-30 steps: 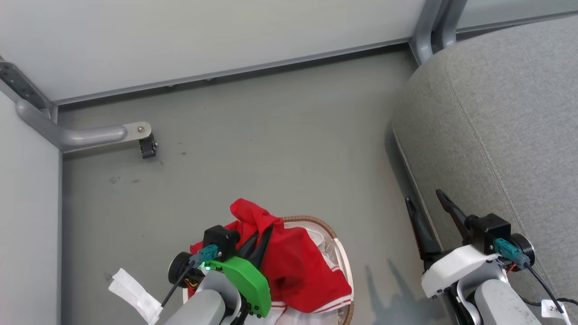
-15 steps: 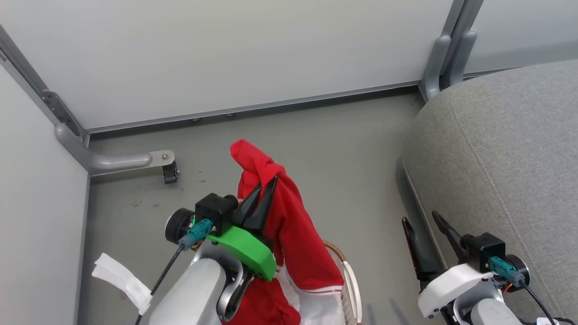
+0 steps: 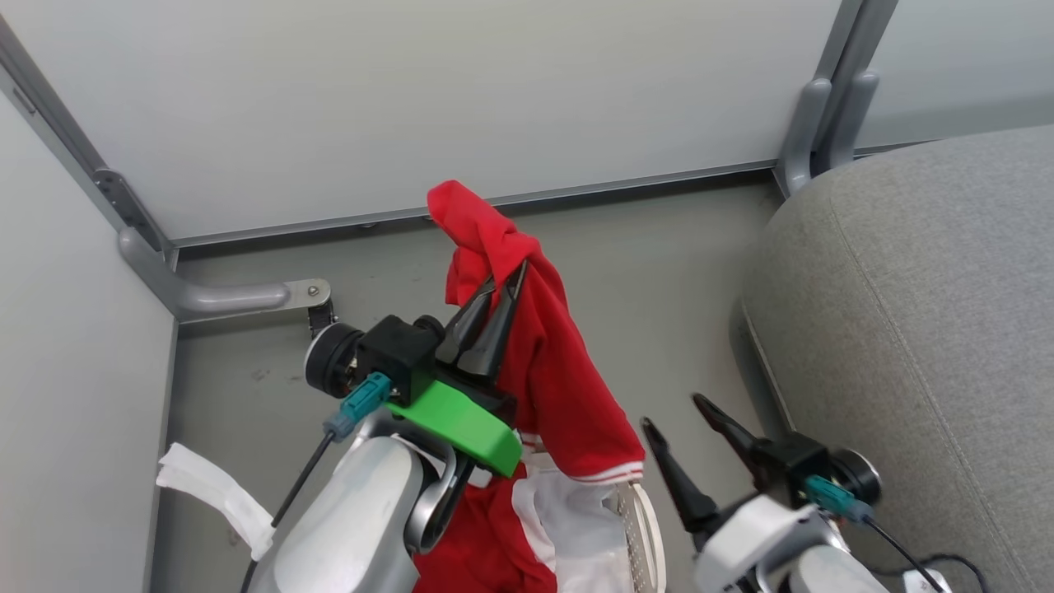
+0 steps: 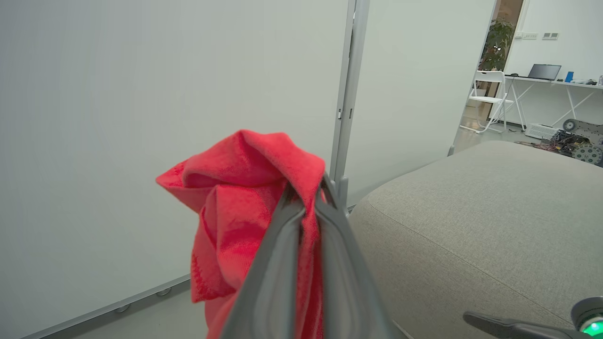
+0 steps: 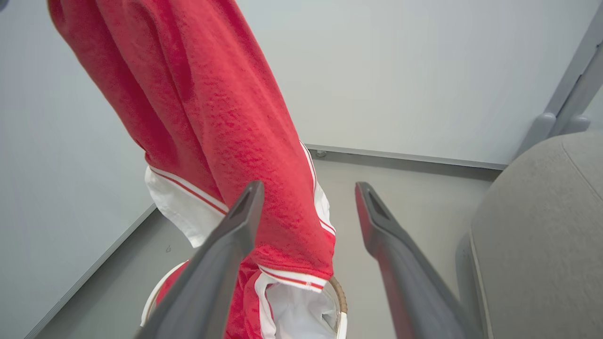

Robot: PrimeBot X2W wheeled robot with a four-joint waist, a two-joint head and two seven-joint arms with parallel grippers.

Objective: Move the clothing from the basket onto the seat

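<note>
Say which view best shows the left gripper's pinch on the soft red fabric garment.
The left wrist view: the left gripper is shut on a fold of the red garment, seen close. The head view shows this smaller; the right wrist view shows the hanging part and striped hem.

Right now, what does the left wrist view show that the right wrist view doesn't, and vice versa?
Left wrist, not right wrist: the left gripper shut on the bunched top of the clothing, plus a white chair and a laptop in the room behind.
Right wrist, not left wrist: past the open right gripper, the striped hem and a white panel hanging over the basket.
Both: the red clothing, the grey seat and the white wall panels.
</note>
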